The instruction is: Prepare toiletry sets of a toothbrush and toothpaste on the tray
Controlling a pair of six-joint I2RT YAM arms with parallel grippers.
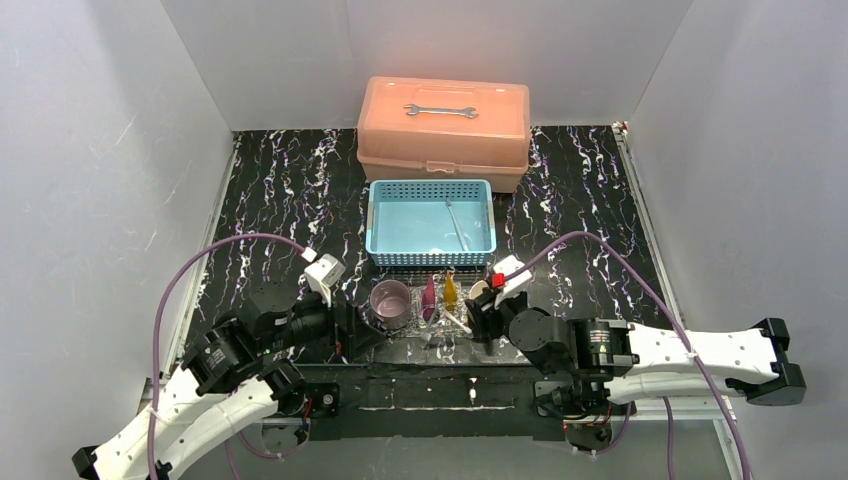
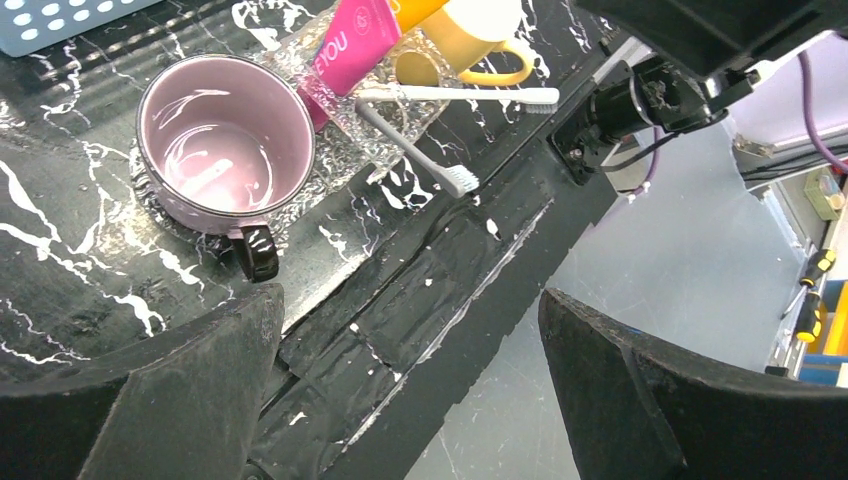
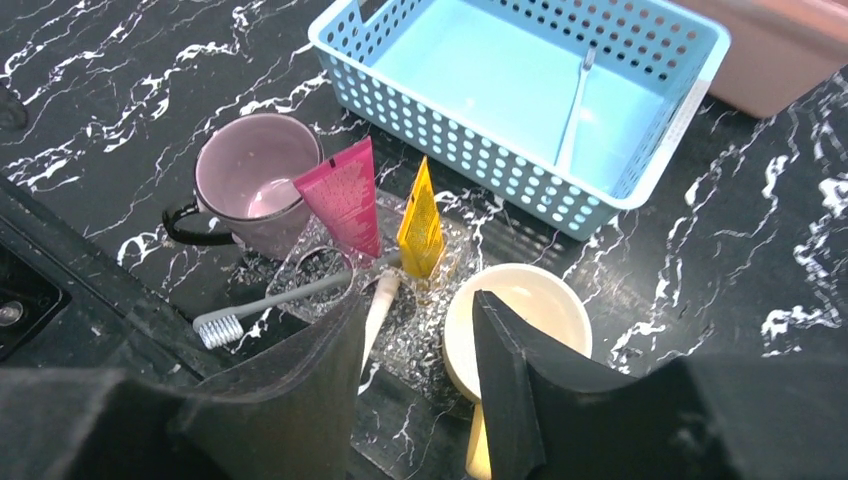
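Observation:
The clear glittery tray [image 3: 425, 335] lies between a purple mug [image 3: 250, 175] and a yellow mug [image 3: 525, 305]. On it a magenta toothpaste [image 3: 345, 200] and a yellow toothpaste [image 3: 420, 225] stand upright side by side. A grey toothbrush [image 3: 285, 297] lies across the tray's near end, its bristles off the edge. A white toothbrush [image 3: 380, 305] lies beside it. My right gripper [image 3: 420, 345] hovers open well above the tray, the white brush beside its left finger, its right finger over the yellow mug. My left gripper [image 2: 410, 300] stands wide open and empty near the purple mug [image 2: 225, 150].
A light-blue mesh basket [image 1: 432, 220] with one more thin brush [image 1: 456, 225] in it sits behind the tray [image 1: 440, 325]. Behind the basket stands a salmon toolbox [image 1: 443, 130] with a wrench [image 1: 440, 110] on its lid. White walls enclose the black marbled table.

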